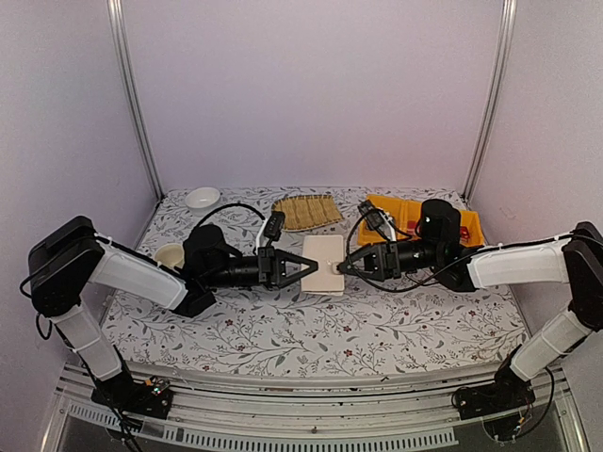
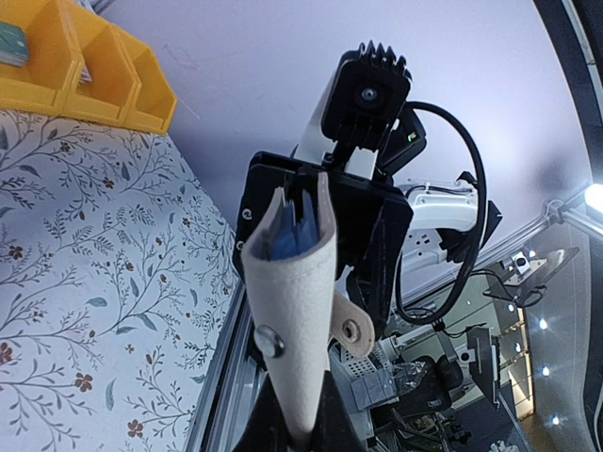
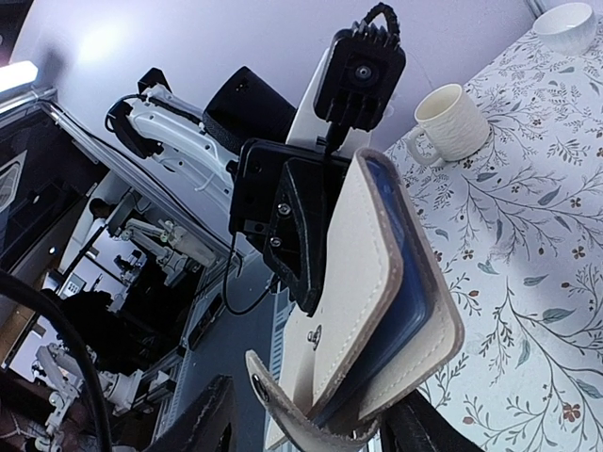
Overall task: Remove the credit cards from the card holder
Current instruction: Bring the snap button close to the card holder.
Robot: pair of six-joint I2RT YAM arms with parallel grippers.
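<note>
- Two grippers are seen meeting over mid-table in the top view: the left gripper and the right gripper, tips facing.
- The card holder is held between them, raised off the floral table cover.
- A straw mat, yellow bins, a white bowl and a cup are noted farther back, all apart from the holder.
- Left wrist view: the holder is clamped edge-on in the left jaws, which are closed tight on its near end.
- A light blue card is seen tucked inside the far end; a snap tab hangs loose at the side.
- The right gripper's body is seen directly behind the holder.
- Right wrist view: the right fingers are spread, straddling the holder's near end. A gap is visible at one finger, so the jaws are logged as released.
- Blue plastic is visible between the holder's two leaves.
</note>
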